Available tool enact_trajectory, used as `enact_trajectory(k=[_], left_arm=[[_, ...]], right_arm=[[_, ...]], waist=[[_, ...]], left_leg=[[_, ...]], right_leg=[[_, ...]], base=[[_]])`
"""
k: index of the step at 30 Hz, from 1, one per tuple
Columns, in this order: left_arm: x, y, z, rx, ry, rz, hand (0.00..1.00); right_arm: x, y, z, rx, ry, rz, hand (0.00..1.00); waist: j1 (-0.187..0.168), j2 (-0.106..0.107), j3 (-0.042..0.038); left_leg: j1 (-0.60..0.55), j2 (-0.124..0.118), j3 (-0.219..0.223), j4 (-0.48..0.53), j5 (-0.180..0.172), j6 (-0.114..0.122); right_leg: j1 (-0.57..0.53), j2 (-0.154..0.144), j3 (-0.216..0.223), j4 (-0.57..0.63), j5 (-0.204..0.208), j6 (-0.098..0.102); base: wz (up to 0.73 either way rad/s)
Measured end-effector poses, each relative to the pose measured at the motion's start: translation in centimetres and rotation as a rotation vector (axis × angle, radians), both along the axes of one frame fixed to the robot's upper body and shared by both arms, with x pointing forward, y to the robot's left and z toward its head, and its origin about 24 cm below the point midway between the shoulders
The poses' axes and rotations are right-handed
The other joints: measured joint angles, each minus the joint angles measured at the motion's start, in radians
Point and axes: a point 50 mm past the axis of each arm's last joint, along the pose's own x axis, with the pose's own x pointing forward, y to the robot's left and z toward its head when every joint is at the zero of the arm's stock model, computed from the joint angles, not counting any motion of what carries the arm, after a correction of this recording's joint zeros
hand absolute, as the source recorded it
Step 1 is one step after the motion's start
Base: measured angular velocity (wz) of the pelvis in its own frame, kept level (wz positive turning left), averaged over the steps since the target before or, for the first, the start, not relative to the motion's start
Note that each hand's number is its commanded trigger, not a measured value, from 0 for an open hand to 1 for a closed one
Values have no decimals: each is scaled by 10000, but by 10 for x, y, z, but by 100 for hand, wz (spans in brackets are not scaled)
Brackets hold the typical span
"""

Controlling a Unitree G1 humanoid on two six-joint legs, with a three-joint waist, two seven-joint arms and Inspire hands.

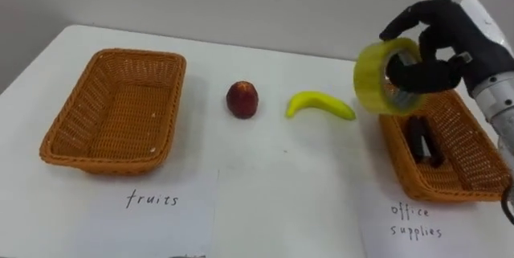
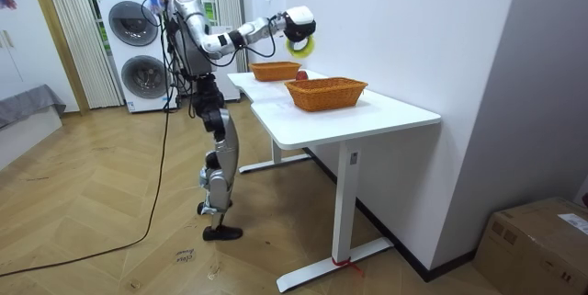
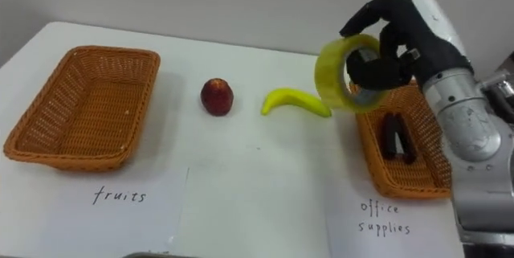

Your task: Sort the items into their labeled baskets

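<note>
Above the office-supplies basket (image 1: pixel 450 187) and its left rim, the right hand (image 1: pixel 442 33) pinches the tape roll (image 1: pixel 367 77) (basket just below, slightly rightward).

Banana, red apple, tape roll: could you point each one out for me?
banana (image 1: pixel 320 105), left eye view, middle of its curved body.
red apple (image 1: pixel 242 100), left eye view, centre of its front.
tape roll (image 1: pixel 368 79), left eye view, yellow outer band, left side.

Yellow tape roll (image 1: pixel 369 77), upright, gripped in the right hand (image 1: pixel 448 31); banana (image 1: pixel 320 105) and red fruit (image 1: pixel 242 99) lie on the tabletop (image 1: pixel 265 178) to its left.
</note>
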Motion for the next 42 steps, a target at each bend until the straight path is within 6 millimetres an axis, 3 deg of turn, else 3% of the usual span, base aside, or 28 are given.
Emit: enact_trajectory(k=[8, 12, 17, 20, 23, 29, 37, 42], left_arm=[[2, 2, 2, 132, -170, 142, 0], [5, 3, 3, 209, -300, 156, 0], [8, 4, 3, 238, -303, 165, 0], [7, 4, 3, 278, -218, 213, 0], [6, 4, 3, 282, -191, 216, 0], [6, 4, 3, 226, -107, 264, 0], [0, 2, 0, 107, 168, 439, 0], [-5, 1, -1, 67, 415, 400, 0]], right_arm=[[-1, -14, -2, 945, -569, -1112, 100], [-3, -28, -13, 1098, -387, -1964, 100], [-3, -36, -28, 1129, 333, -2455, 100], [-3, -37, -30, 1165, 521, -2535, 100], [-3, -37, -31, 1173, 615, -2492, 100], [-4, -45, -45, 1261, 1289, -2853, 100], [-9, -49, -61, 852, 1959, -3112, 100], [-15, -44, -81, 394, 2874, -2941, 100]], waist=[[-394, -44, 2], [-491, -1, -67], [-718, 115, -39], [-744, 164, -72], [-744, 73, -29], [-706, -128, -86], [-686, 86, 3], [-671, 140, -3]], left_leg=[[-106, -3, 63, 1, -17, 20], [-54, 12, 166, 0, -16, 20], [-22, 18, 219, -10, -16, 19], [-77, 27, 347, -28, -14, 20], [-106, 27, 464, -25, -13, 21], [-168, 21, 486, 6, -17, 25], [-327, 37, 522, 3, -27, 39], [-270, 41, 547, 14, -24, 37]], right_leg=[[-139, 7, 80, 13, 3, 4], [-197, 34, 234, 23, 4, 4], [-236, 44, 373, 68, 4, 3], [-419, 49, 506, 238, -7, -10], [-545, 48, 657, 355, -9, -13], [-567, 46, 680, 334, -8, -12], [-740, 63, 760, 383, -3, -18], [-758, 58, 781, 428, -5, -19]], base=[[-1], [-7], [-8], [-18], [-14], [-1], [0], [-3]])
